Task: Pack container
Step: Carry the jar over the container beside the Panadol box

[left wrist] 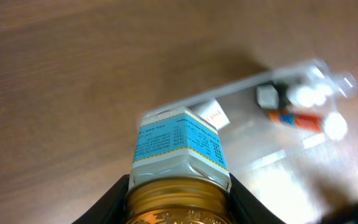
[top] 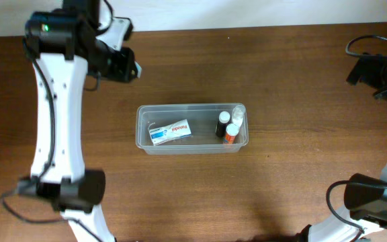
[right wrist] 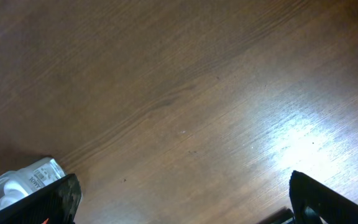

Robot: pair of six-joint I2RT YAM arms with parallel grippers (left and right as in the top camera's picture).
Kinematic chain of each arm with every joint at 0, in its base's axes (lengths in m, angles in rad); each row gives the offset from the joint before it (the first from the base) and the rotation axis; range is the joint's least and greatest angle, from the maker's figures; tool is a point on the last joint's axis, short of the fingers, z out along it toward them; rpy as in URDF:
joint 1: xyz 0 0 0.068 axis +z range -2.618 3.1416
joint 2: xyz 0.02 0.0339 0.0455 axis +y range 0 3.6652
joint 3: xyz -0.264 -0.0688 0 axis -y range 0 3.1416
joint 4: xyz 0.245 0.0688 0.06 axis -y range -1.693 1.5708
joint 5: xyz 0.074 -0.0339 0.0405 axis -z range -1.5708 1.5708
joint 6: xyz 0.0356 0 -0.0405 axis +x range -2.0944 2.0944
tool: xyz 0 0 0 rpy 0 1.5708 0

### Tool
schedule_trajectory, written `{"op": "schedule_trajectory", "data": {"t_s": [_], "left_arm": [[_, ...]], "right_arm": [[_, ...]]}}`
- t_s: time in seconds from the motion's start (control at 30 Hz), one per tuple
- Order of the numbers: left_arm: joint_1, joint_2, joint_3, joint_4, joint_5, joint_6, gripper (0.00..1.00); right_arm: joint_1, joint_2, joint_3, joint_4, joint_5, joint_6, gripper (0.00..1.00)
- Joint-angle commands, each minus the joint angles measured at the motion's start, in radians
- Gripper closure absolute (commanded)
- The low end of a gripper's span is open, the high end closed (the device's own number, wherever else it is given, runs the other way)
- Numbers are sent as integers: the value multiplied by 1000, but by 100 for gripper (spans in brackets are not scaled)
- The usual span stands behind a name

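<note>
From above, my left pincer (top: 127, 67) sits upper left. The container (top: 192, 107) lies in the middle, down-right of it, long side left to right.

Left wrist: it grips a jar (left wrist: 178, 165) with a blue label.

Right wrist: my right pincer (right wrist: 184, 180) is wide open and empty.

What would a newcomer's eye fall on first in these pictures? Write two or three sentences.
The clear container sits in the middle of the overhead view, with a white-and-blue box in its left half and small bottles bunched at its right end. In the left wrist view, the left hand grips a blue-labelled jar with a gold lid, filling the bottom of the picture.
</note>
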Motion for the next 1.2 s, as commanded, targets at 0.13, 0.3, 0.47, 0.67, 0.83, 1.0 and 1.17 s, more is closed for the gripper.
{"op": "schedule_trajectory", "data": {"t_s": [0.13,0.3,0.47,0.67,0.83,1.0,1.17], "left_arm": [[-146,-53,-257,2,-70,-8,76],[-205,-50,-426,39,-105,-9,76],[-246,-50,-560,126,-105,-9,76],[-278,-50,-705,253,-134,-9,76],[-285,-50,-821,357,-169,-9,76],[-285,-50,-902,438,-184,-8,76],[-285,-50,-937,496,-183,-9,76]], "right_arm": [[-7,-3,3,-5,-2,8,1],[-7,-3,3,-5,-2,8,2],[-7,-3,3,-5,-2,8,2],[-7,-3,3,-5,-2,8,2],[-7,-3,3,-5,-2,8,2],[-7,-3,3,-5,-2,8,2],[-7,-3,3,-5,-1,8,2]]}}
